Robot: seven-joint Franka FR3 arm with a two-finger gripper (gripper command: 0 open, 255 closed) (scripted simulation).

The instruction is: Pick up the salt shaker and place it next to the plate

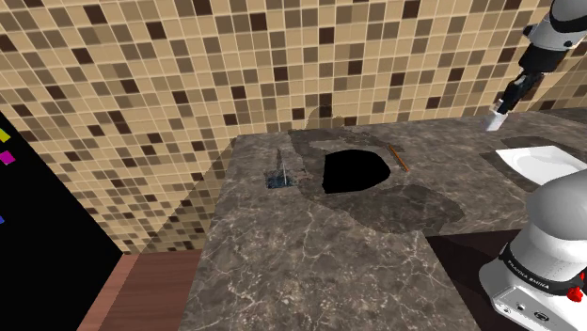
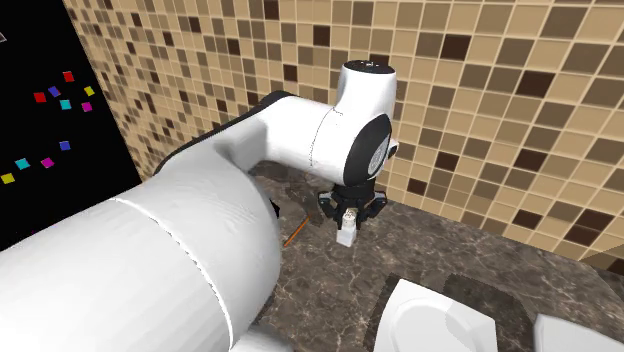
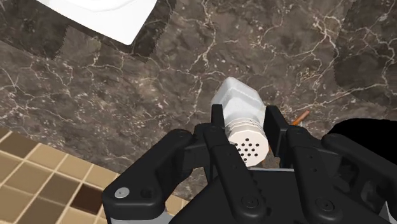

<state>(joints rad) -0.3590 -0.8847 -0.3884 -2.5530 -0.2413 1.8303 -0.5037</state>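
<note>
Currently, jaws: we note them pinching the salt shaker at its perforated cap end, one finger on either side.
salt shaker: white, with its body pointing away from the hand. In the shoulder view we see it hanging tilted over the back part of the bench, close to the tiled wall.
plate: white, lying flat on the bench, near the salt shaker but apart from it.
bench: dark veined stone, with a black area cut into it.
stick: thin and brown, lying at the rim of the black area.
arm: white; we log it arching over the bench with the wrist pointing down.
</note>
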